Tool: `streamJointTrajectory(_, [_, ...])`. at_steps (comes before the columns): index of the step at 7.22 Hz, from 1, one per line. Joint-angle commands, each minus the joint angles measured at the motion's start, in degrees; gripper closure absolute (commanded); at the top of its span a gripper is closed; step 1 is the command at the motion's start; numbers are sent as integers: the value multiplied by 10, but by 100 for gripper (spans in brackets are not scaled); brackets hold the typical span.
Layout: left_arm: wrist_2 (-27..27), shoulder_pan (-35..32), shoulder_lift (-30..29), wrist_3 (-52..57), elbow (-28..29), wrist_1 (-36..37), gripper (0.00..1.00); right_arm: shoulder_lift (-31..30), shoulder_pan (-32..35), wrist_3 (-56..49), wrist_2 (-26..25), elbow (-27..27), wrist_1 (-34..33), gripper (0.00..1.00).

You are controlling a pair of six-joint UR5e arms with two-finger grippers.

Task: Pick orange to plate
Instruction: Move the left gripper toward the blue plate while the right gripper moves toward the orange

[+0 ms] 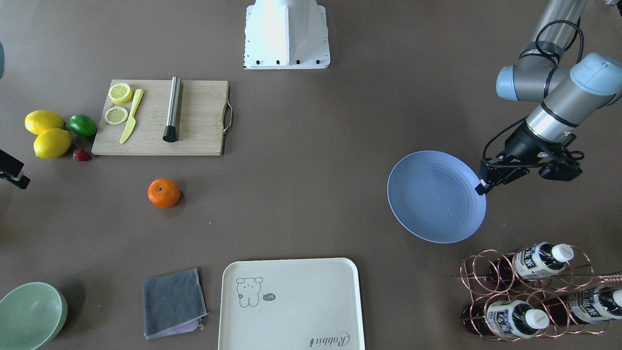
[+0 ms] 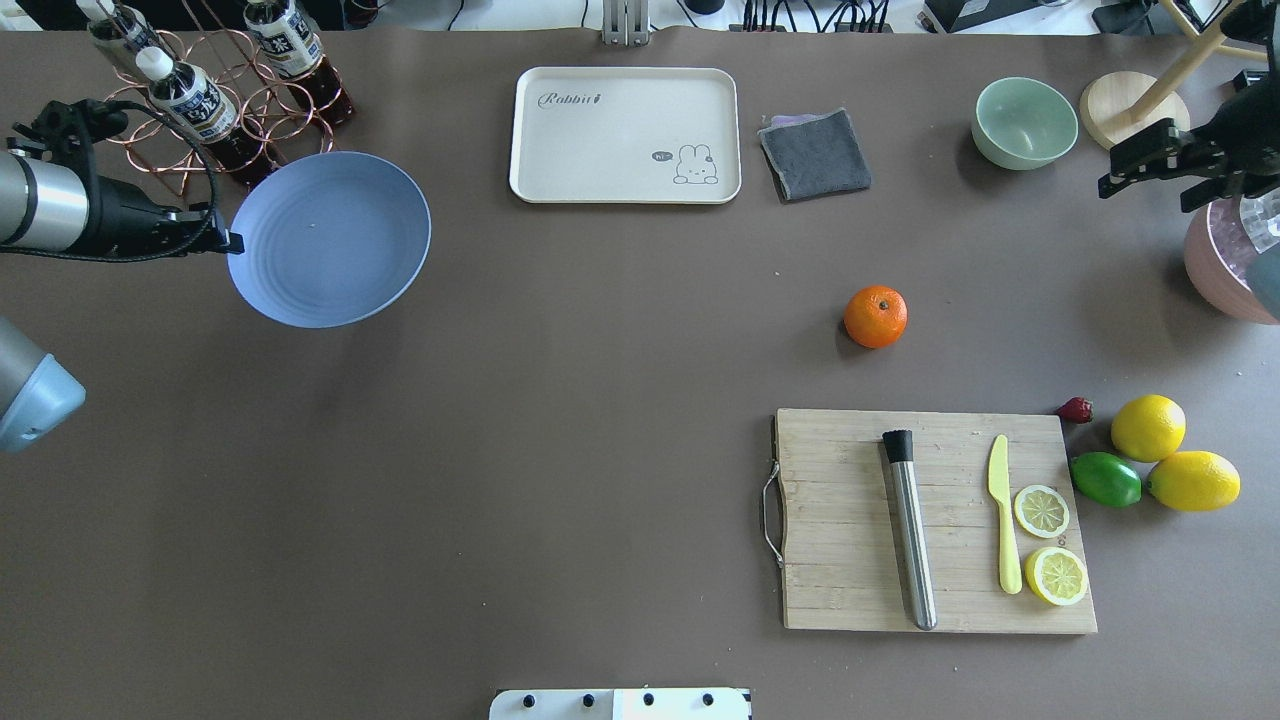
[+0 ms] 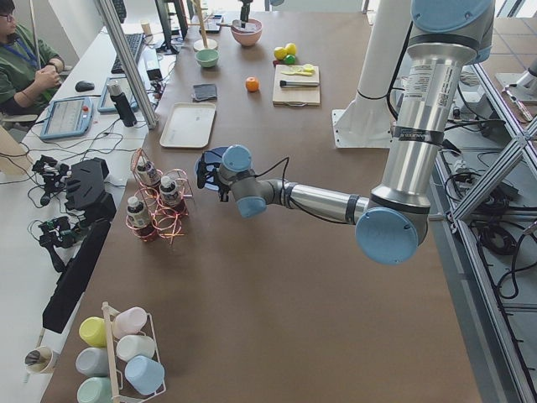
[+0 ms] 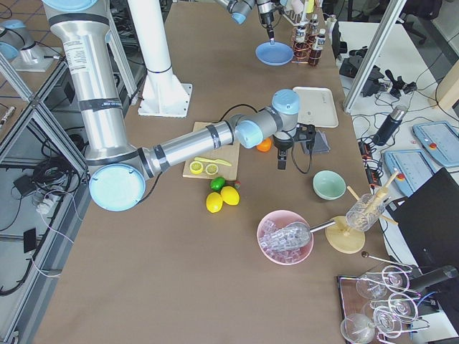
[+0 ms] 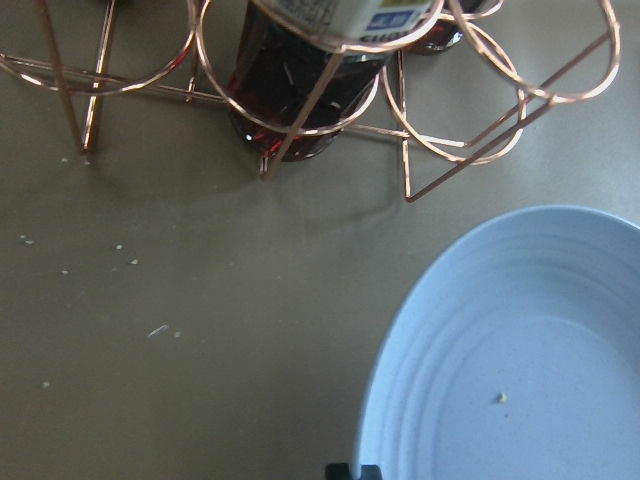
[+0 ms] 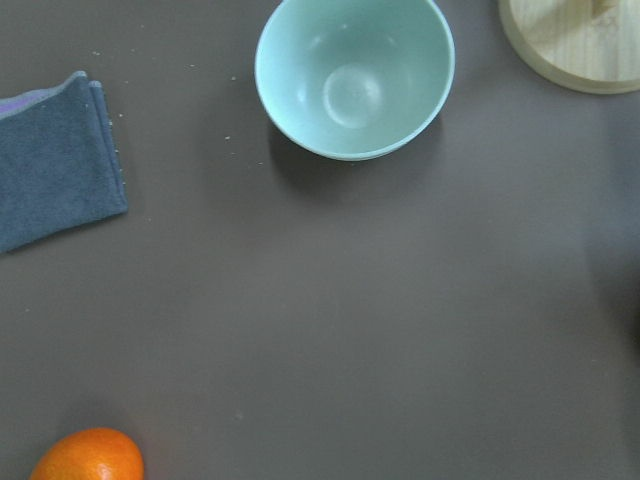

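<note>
**Orange [image 1: 164, 193].** It lies alone on the bare brown table [image 1: 311, 209], between the wooden cutting board [image 1: 194, 121] and the folded grey cloth [image 1: 172, 304]. It is well apart from the plate [image 1: 437, 214], and nothing touches it.
- Shape and surface: round and slightly flattened, with dimpled, faintly glossy skin and a small dark stem dot on top.
- Judged handling: light, and firm with a little give. It is likely to roll if nudged off-centre, and the rind could bruise under a hard squeeze.
- Recommended hold: from above, with the fingers across the widest girth, centred, at moderate pressure.

**Plate.** It is round and shallow, matte blue with faint concentric rings and a thin rim. It is judged stiff and light. It sits on the robot's left side, near the copper wire bottle rack [image 2: 230, 110], and holds nothing but a speck.

**Left gripper [image 1: 482, 186].** It is at the plate's rim. The jaws appear pressed together on that edge, pinching it. A shadow beside the plate suggests it may be raised or tilted, but this is not confirmed.

**Right gripper [image 2: 1125, 165].** It hangs over the table near the pale green bowl [image 2: 1025, 122]. The orange shows at the lower left corner of its wrist view. Its jaws stand wide open, with nothing between them.

**Risk noted.** The lemons [image 1: 46, 132] and lime [image 1: 82, 125] by the board are of similar size and must not be mistaken for the orange.
</note>
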Motion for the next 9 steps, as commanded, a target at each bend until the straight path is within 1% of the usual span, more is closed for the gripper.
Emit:
streamJointTrajectory(1, [107, 105, -7, -76, -96, 93, 100, 44, -79, 103, -59, 9, 2, 0])
streamJointTrajectory(2, [158, 153, -58, -113, -113, 159, 100, 62, -103, 114, -68, 13, 2, 0])
streamJointTrajectory(3, [211, 212, -113, -146, -110, 210, 100, 73, -125, 121, -73, 12, 2, 0])
streamJointTrajectory(4, [242, 241, -149, -170, -107, 244, 100, 84, -142, 142, -77, 9, 2, 0])
streamJointTrajectory(5, [256, 258, -173, -183, -101, 273, 100, 95, -172, 167, -115, 6, 2, 0])
streamJointTrajectory(6, [270, 273, -179, -188, -98, 278, 100, 96, -189, 170, -140, 4, 1, 0])
streamJointTrajectory(7, [271, 273, -192, -191, -77, 277, 100, 95, -193, 169, -142, 2, 1, 0])
streamJointTrajectory(8, [280, 274, -211, -191, -42, 275, 100, 95, -197, 171, -142, 3, 1, 0])
streamJointTrajectory(9, [288, 278, -214, -191, -29, 272, 100, 96, -210, 195, -144, 3, 2, 0])
